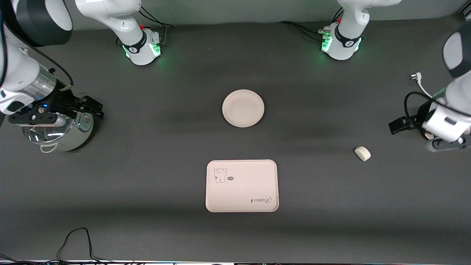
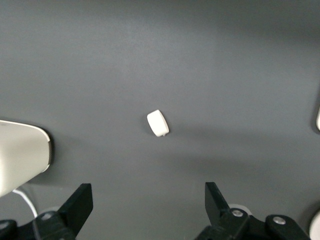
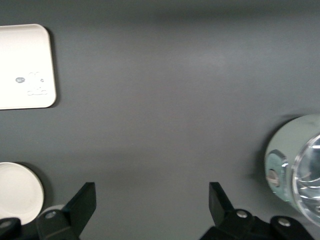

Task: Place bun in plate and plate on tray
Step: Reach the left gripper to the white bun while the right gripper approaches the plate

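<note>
We see the bun (image 1: pixel 362 153) lying on the bench (image 1: pixel 147 165) near our spread left pincer (image 2: pixel 147 202), while our right pincer (image 3: pixel 150 205), also spread, hovers by a half-hidden electric pot (image 1: pixel 60 134).

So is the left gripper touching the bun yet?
Apart. The left wrist view shows the left gripper open, with bare table between its fingertips and the bun. The front view shows the same gap.

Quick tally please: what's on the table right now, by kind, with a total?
Bun: 1
Plate: 1
Tray: 1
Electric pot: 1
White appliance with plug and cord: 1
Total: 5
</note>
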`<state>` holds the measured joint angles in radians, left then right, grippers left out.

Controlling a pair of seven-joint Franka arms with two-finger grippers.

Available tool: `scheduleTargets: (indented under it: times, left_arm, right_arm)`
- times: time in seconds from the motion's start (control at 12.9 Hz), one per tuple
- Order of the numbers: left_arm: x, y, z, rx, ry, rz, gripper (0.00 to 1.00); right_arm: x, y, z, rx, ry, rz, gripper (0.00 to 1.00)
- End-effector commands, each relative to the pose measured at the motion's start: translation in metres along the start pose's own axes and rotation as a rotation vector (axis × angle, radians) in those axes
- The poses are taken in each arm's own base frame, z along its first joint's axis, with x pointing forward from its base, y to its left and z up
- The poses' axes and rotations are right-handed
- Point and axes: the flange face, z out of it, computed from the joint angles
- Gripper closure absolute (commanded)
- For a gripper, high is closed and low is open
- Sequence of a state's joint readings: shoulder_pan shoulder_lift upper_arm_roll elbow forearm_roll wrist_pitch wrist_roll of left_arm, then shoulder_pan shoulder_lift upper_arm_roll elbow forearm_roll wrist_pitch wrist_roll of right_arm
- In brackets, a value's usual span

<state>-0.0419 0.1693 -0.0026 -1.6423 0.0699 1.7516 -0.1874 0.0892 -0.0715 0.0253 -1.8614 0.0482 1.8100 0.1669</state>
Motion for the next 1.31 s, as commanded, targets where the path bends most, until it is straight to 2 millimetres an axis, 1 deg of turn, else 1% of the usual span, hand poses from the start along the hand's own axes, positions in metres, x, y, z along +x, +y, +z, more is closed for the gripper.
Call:
scheduleTargets:
  times: [0.0, 0.15, 0.23, 0.31, 0.39, 0.46, 0.54, 0.7, 0.77, 0.93, 1.01, 1.08, 1.24]
  left_arm:
    - [0.03, -0.009, 0.058, 0.001, -0.025, -0.017, 0.0]
    - [0.043, -0.011, 0.112, -0.002, -0.063, -0.034, 0.0]
    - [0.045, -0.009, 0.135, -0.001, -0.082, -0.034, 0.0]
    - [0.045, -0.013, 0.153, -0.002, -0.096, -0.041, 0.01]
    - [0.042, -0.018, 0.172, -0.005, -0.102, -0.049, 0.01]
    - [0.038, -0.018, 0.186, -0.011, -0.086, -0.051, 0.01]
    - [0.035, -0.016, 0.201, -0.017, -0.066, -0.055, 0.01]
    - [0.022, -0.012, 0.238, -0.027, -0.03, -0.078, 0.01]
    - [0.015, -0.007, 0.254, -0.029, -0.027, -0.086, 0.01]
    - [0.002, -0.003, 0.282, -0.032, -0.026, -0.106, 0.01]
    - [-0.003, -0.004, 0.29, -0.036, -0.013, -0.108, 0.01]
    - [-0.007, -0.005, 0.298, -0.039, -0.003, -0.109, 0.01]
    - [-0.012, -0.005, 0.307, -0.039, -0.009, -0.114, 0.02]
  right_arm:
    - [-0.012, -0.027, 0.029, 0.04, 0.01, 0.044, 0.0]
    - [-0.019, -0.047, 0.043, 0.036, 0.003, 0.041, 0.0]
    - [-0.022, -0.054, 0.051, 0.035, -0.001, 0.044, 0.0]
    - [-0.027, -0.06, 0.059, 0.033, -0.003, 0.06, 0.0]
    - [-0.031, -0.064, 0.069, 0.032, -0.005, 0.061, 0.0]
    - [-0.034, -0.066, 0.081, 0.032, 0.002, 0.056, 0.0]
    - [-0.042, -0.078, 0.092, 0.031, 0.006, 0.033, 0.0]
    - [-0.05, -0.086, 0.112, 0.031, 0.016, 0.019, 0.0]
    - [-0.054, -0.092, 0.117, 0.031, 0.016, 0.032, 0.0]
    - [-0.067, -0.125, 0.122, 0.03, 0.015, 0.041, 0.0]
    - [-0.071, -0.136, 0.125, 0.029, 0.012, 0.029, 0.0]
    - [-0.07, -0.139, 0.129, 0.033, 0.016, 0.025, 0.0]
    - [-0.066, -0.143, 0.14, 0.04, 0.019, 0.021, 0.0]
